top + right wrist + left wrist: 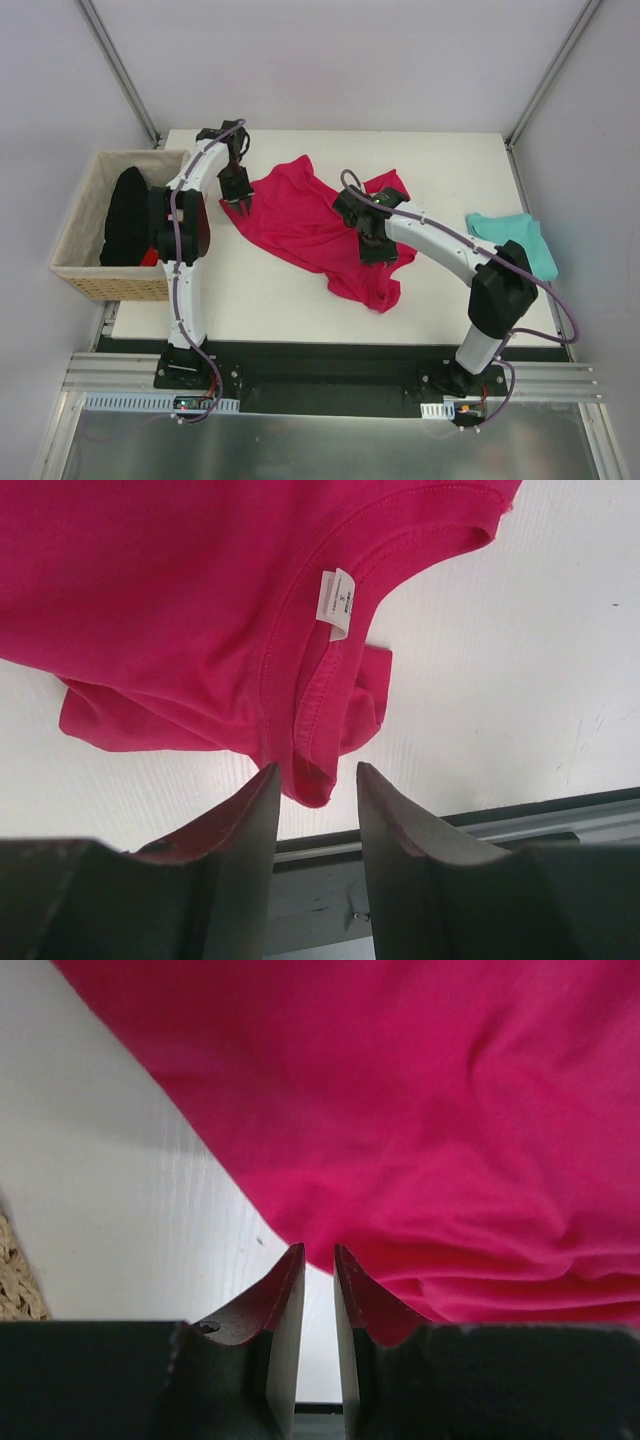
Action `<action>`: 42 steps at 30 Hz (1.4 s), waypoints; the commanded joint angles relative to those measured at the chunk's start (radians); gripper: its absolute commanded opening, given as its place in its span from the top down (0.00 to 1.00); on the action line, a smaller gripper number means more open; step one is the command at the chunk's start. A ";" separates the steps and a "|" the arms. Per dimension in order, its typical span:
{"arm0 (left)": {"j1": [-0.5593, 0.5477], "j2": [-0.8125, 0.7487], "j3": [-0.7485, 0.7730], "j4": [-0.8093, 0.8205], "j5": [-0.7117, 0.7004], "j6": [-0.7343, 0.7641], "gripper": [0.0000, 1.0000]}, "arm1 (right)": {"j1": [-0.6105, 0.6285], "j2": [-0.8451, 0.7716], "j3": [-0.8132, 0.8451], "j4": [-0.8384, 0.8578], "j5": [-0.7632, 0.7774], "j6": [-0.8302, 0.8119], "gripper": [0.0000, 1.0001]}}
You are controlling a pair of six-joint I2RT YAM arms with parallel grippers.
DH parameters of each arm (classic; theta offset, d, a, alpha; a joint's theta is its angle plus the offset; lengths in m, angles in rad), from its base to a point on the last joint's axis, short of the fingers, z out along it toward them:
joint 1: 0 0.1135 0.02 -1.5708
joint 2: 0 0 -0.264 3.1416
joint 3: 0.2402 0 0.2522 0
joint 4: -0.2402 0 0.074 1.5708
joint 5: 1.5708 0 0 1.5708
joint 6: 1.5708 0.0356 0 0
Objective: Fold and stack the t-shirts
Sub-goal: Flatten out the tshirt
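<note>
The crimson-pink t-shirt (300, 215) is seen lying crumpled across the middle of the table (260, 300), while the teal t-shirt (515, 240) is bunched at the right edge, well apart from it. The step in hand is judged to be the flattening of the pink shirt before any fold is made. The left pincer (318, 1250) is only narrowly parted at the shirt's left edge; bare table is seen through the gap and no cloth is gripped. The right pincer (316, 768) is wider open, and the lowest bend of the collar (300, 710), below the white neck label (337, 602), is seen between its tips but is not clamped. For a good result, the edge should be taken by the left side and the collar rim by the right, and the cloth drawn taut outward before it is laid flat; a bunched grab would probably lock wrinkles in. The wicker basket (80, 270) is best avoided
</note>
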 commanded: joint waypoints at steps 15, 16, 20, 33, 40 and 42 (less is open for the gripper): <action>0.116 0.159 0.200 -0.063 -0.019 -0.046 0.83 | -0.011 0.038 0.209 -0.122 0.037 0.009 0.61; 0.116 0.168 0.201 -0.060 -0.013 -0.046 0.83 | -0.014 0.043 0.214 -0.129 0.035 0.007 0.61; 0.136 0.202 0.223 -0.062 0.005 -0.049 0.84 | -0.021 0.046 0.231 -0.136 0.040 0.009 0.61; 0.139 0.246 0.266 -0.016 0.134 -0.066 1.00 | -0.044 0.071 0.265 -0.158 0.034 0.010 0.61; 0.137 0.170 0.261 0.015 0.155 -0.075 1.00 | -0.047 0.092 0.286 -0.156 0.026 0.004 0.62; 0.137 0.139 0.263 0.013 0.159 -0.080 1.00 | -0.048 0.101 0.295 -0.156 0.020 0.001 0.62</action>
